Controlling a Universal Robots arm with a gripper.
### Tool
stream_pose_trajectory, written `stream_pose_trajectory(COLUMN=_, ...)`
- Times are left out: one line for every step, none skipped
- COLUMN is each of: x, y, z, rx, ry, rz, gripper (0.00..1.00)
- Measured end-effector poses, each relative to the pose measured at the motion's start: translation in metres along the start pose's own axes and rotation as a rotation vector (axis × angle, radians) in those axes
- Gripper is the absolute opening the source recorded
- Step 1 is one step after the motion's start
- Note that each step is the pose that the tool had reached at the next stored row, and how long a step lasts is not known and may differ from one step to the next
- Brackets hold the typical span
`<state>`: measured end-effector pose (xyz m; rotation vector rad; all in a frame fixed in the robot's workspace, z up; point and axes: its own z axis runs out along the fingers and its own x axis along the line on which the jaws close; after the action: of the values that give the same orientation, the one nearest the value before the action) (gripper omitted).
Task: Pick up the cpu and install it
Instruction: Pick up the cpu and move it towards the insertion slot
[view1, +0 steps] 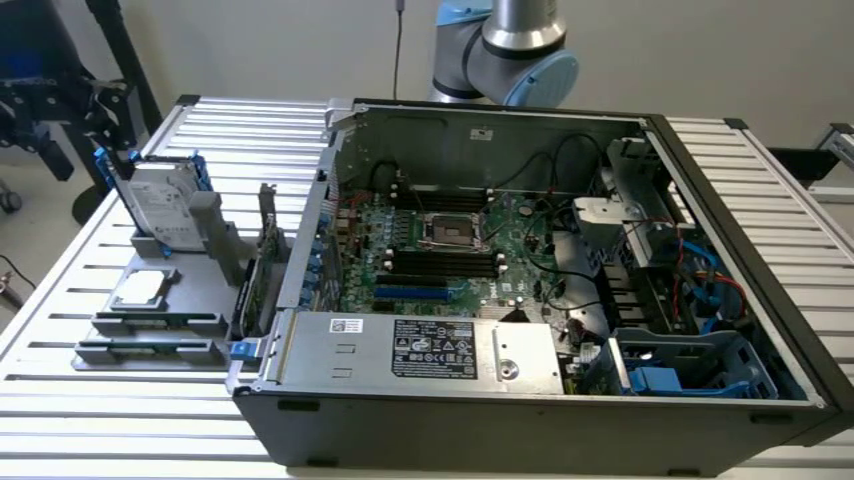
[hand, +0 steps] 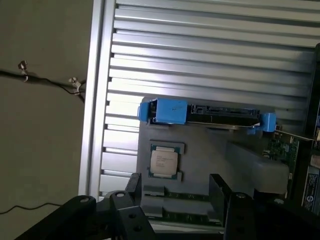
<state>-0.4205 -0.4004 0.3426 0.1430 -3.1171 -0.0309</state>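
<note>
The cpu (view1: 143, 288), a small flat square chip with a silver-grey top, lies in a recess of the grey holder (view1: 187, 300) on the slatted table, at the exterior view's left of the open computer case (view1: 534, 400). In the wrist view the cpu (hand: 164, 161) rests on the holder (hand: 210, 155), just beyond my gripper (hand: 175, 184). The two dark fingers (hand: 134, 184) stand wide apart with nothing between them, clear above the chip. The bare cpu socket (view1: 451, 232) sits mid-motherboard inside the case.
A silver hard drive in a blue frame (view1: 163, 205) stands upright on the holder behind the cpu; the wrist view shows this drive (hand: 205, 112) edge-on. Dark memory sticks (view1: 150, 350) lie at the holder's front. Cables (view1: 694, 280) crowd the case's right side.
</note>
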Motion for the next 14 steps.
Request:
stream_pose_trajectory(x=0.0, y=-0.0007, z=0.0018, rx=0.0, ry=0.0, rz=0.0, gripper=0.65)
stream_pose_trajectory(x=0.0, y=-0.0015, z=0.0036, rx=0.0, ry=0.0, rz=0.0, gripper=0.65)
stream_pose_trajectory(x=0.0, y=-0.0023, z=0.0054, rx=0.0, ry=0.0, rz=0.0, gripper=0.65)
stream_pose_trajectory(x=0.0, y=-0.003, z=0.0071, rx=0.0001, ry=0.0002, rz=0.0, gripper=0.65)
stream_pose_trajectory(x=0.0, y=-0.0038, z=0.0089, rx=0.0, ry=0.0001, rz=0.0, gripper=0.65)
stream_pose_trajectory(x=0.0, y=-0.0046, z=0.0107, rx=0.0, ry=0.0001, rz=0.0, gripper=0.65)
stream_pose_trajectory(x=0.0, y=-0.0053, z=0.0126, rx=0.0, ry=0.0, rz=0.0, gripper=0.65)
stream_pose_trajectory(x=0.0, y=-0.006, z=0.0143, rx=0.0001, ry=0.0001, rz=0.0, gripper=0.65)
stream_pose_trajectory(x=0.0, y=-0.0066, z=0.0161, rx=0.0, ry=0.0, rz=0.0, gripper=0.65)
stream_pose_trajectory(x=0.0, y=-0.0073, z=0.018, rx=0.0, ry=0.0, rz=0.0, gripper=0.65)
stream_pose_trajectory(x=0.0, y=-0.0079, z=0.0198, rx=0.0001, ry=0.0001, rz=0.001, gripper=0.65)
stream_pose_trajectory(x=0.0, y=-0.0083, z=0.0216, rx=0.0001, ry=0.0002, rz=0.001, gripper=0.65)
stream_pose_trajectory(x=0.0, y=-0.0087, z=0.0234, rx=0.0, ry=0.0001, rz=0.002, gripper=0.65)
stream_pose_trajectory(x=0.0, y=-0.009, z=0.0253, rx=0.0, ry=0.0, rz=0.003, gripper=0.65)
